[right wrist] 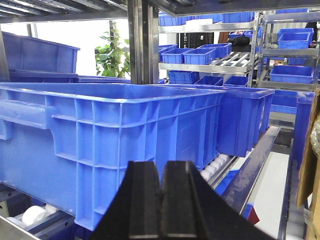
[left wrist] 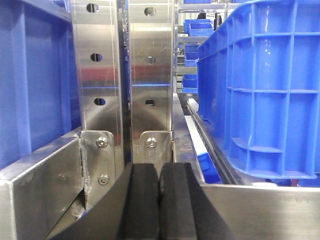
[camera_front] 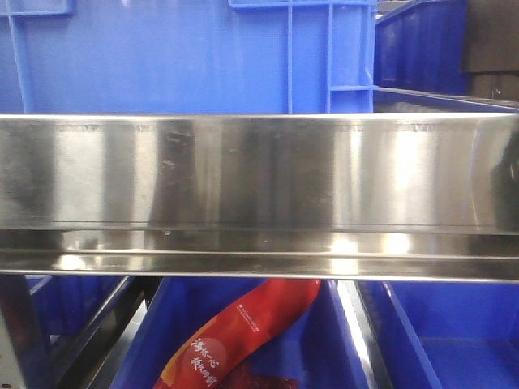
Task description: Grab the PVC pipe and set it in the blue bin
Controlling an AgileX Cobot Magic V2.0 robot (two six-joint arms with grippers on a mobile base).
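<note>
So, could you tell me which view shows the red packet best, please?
The front view: the red packet with white lettering lies in a blue bin below the steel rail. The left wrist view shows none of it. The right wrist view has only a small red patch low right, unidentifiable.

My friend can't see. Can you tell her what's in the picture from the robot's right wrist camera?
The robot's black right pincer, shut with nothing in it, points at a big blue plastic crate sitting on white rollers. Behind it are metal shelves with more blue bins, and a green plant by a bright window.
</note>
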